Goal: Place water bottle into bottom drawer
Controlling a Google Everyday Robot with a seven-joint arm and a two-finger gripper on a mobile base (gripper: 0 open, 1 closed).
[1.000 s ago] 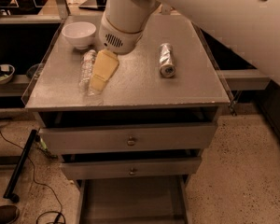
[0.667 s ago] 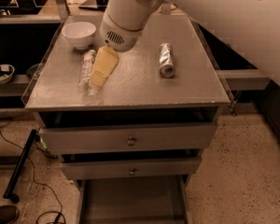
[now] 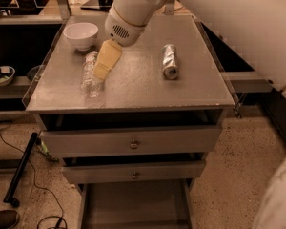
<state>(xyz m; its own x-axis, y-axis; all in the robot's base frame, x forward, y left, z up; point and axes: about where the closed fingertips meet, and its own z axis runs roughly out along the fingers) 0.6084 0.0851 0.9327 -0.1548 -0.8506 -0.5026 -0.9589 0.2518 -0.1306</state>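
Note:
The water bottle [image 3: 90,76] is clear crinkled plastic and lies on its side on the left part of the grey cabinet top [image 3: 133,87]. My gripper [image 3: 105,66] hangs from the white arm and is held well above the table top, higher than the bottle, its yellowish finger overlapping the bottle's right side. The bottom drawer [image 3: 133,206] stands pulled out at the foot of the cabinet, with a plain flat grey floor and nothing in it.
A white bowl [image 3: 80,35] stands at the back left of the top. A silver can [image 3: 169,61] lies on its side to the right. Two upper drawers with round knobs [image 3: 134,144] are slightly ajar. A black cable and pole lie on the floor left.
The gripper has stayed higher than the bottle with only a slight shift. The bottle, can and bowl have not moved.

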